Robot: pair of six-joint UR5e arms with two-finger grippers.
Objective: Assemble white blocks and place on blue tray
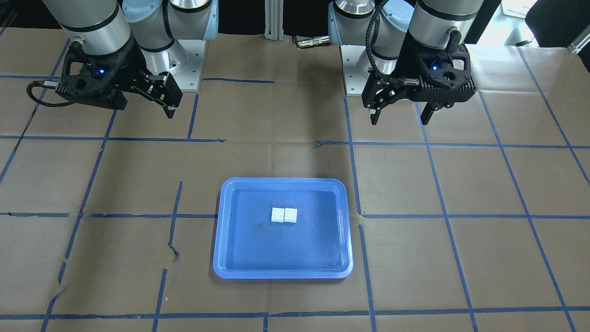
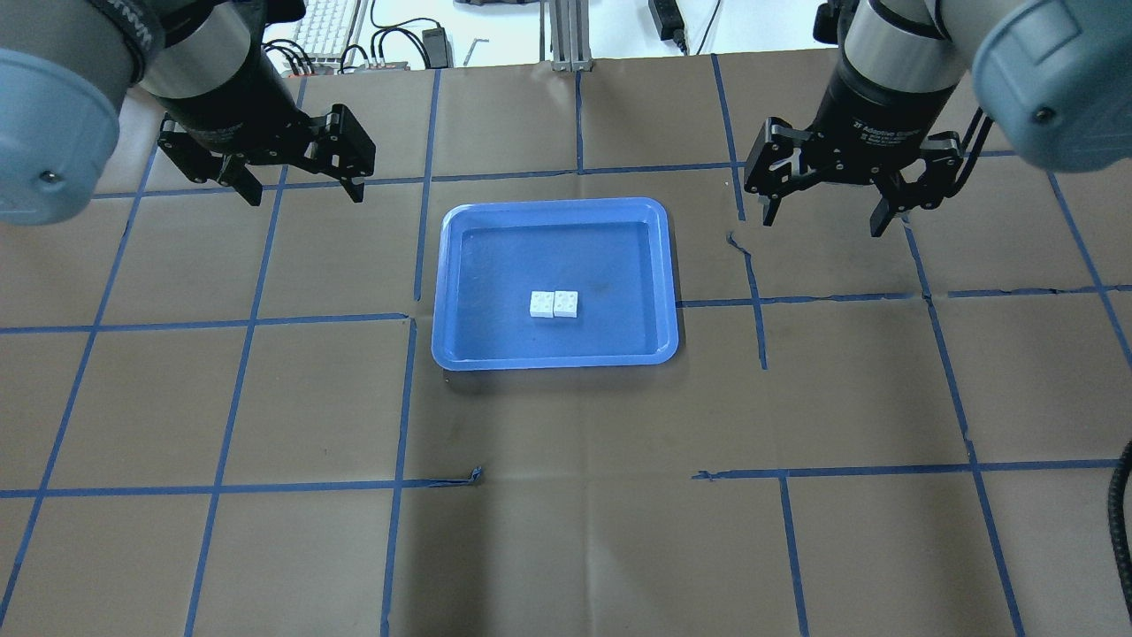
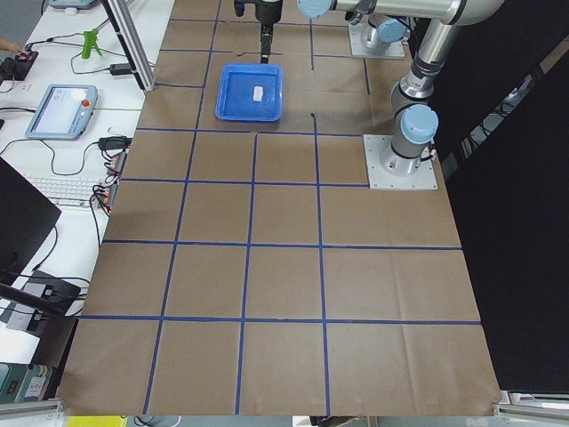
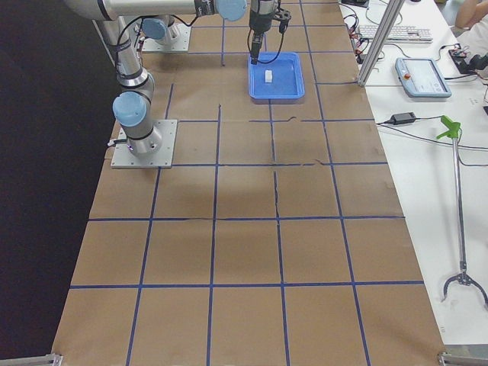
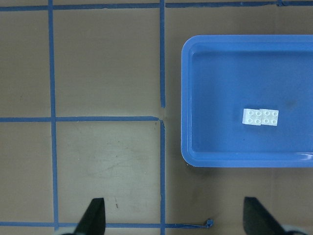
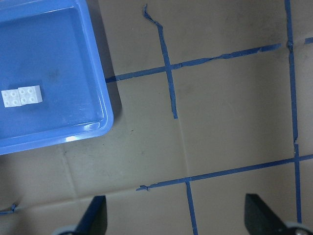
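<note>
Robotics lab, taped table [image 2: 566, 548], teach pendant [image 4: 423, 77]

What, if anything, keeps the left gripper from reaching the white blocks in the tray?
Likely nothing, so yes: the left gripper hangs open beside the blue tray, and the white blocks lie uncovered on its floor.

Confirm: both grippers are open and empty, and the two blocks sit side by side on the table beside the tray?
Not quite. The blocks sit side by side inside the tray, not on the table, as the overhead view shows. The left gripper and right gripper are open and empty.
</note>
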